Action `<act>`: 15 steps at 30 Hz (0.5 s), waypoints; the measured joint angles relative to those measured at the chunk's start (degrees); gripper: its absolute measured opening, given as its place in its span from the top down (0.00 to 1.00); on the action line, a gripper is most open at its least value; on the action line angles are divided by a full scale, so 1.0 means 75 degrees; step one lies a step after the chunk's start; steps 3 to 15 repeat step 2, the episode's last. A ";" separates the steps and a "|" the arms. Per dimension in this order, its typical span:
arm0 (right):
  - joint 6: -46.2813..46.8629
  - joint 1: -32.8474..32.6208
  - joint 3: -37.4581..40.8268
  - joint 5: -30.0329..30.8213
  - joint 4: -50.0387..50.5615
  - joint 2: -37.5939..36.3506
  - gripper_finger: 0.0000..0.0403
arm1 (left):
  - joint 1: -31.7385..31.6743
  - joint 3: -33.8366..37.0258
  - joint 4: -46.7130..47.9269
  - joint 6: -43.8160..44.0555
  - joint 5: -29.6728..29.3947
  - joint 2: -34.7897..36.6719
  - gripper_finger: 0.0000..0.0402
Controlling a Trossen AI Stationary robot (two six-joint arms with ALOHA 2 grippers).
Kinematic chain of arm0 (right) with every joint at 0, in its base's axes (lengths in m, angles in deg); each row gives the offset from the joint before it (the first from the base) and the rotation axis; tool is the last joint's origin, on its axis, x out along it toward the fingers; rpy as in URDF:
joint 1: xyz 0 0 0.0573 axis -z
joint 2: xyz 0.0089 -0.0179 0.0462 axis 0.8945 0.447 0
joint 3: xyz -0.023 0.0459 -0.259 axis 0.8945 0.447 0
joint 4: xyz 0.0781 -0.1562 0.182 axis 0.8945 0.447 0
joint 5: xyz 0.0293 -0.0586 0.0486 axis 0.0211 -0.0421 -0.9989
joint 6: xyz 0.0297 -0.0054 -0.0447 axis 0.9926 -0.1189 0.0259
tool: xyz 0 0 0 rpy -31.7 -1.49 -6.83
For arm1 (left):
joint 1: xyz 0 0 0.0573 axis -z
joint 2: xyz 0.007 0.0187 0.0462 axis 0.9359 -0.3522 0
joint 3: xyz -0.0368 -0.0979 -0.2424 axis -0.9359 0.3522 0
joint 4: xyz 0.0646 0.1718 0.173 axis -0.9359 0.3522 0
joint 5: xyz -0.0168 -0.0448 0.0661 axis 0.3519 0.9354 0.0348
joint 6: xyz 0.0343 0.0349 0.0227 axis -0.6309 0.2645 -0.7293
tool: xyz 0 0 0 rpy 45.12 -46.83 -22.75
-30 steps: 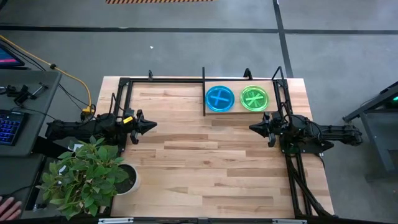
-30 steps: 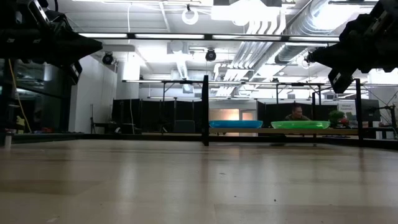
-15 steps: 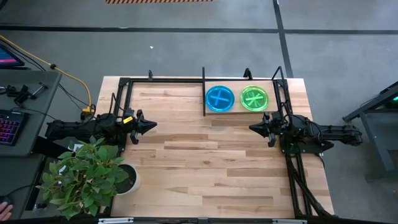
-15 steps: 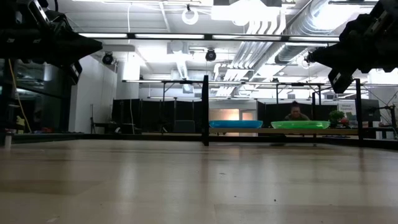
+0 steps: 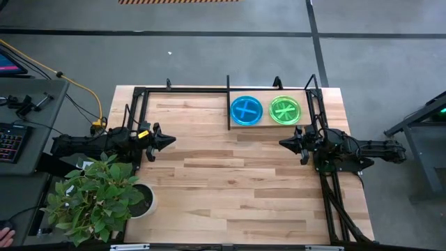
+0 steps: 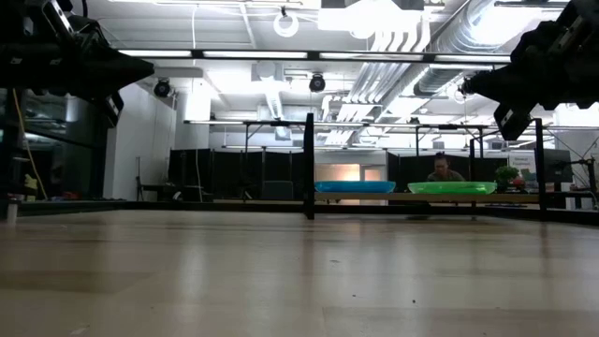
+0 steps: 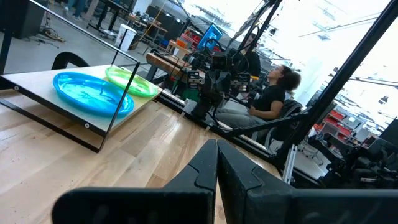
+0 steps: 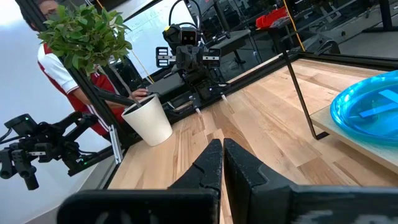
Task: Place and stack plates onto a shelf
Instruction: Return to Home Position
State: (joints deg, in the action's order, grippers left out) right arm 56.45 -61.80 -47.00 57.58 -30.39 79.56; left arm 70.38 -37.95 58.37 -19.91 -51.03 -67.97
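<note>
A cyan-blue plate (image 5: 246, 110) and a lime-green plate (image 5: 285, 109) lie side by side on the light wood base board of the shelf (image 5: 268, 124) at the table's far right; both show in the left wrist view (image 7: 93, 93) (image 7: 130, 81). My left gripper (image 5: 171, 141) hovers shut at the table's left side, pointing level toward the right. My right gripper (image 5: 281, 143) hovers shut at the right side, just near of the shelf, pointing left. Neither holds anything.
A potted plant (image 5: 104, 196) in a white pot stands at the near left corner. Black frame rods (image 5: 209, 88) run along the far edge and down both sides. A person sits beyond the table (image 7: 273, 93). The tabletop's middle (image 5: 230, 174) is bare wood.
</note>
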 joint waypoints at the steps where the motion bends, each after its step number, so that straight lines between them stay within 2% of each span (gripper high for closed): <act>1: 0.0000 -0.0003 0.0000 0.0000 0.0000 0.0000 1.00 | 0.0001 0.0000 0.0000 0.0000 0.0001 -0.0001 1.00; 15: 0.0000 0.0000 0.0000 0.0000 0.0000 0.0000 1.00 | 0.0001 0.0000 -0.0002 0.0002 0.0000 -0.0001 1.00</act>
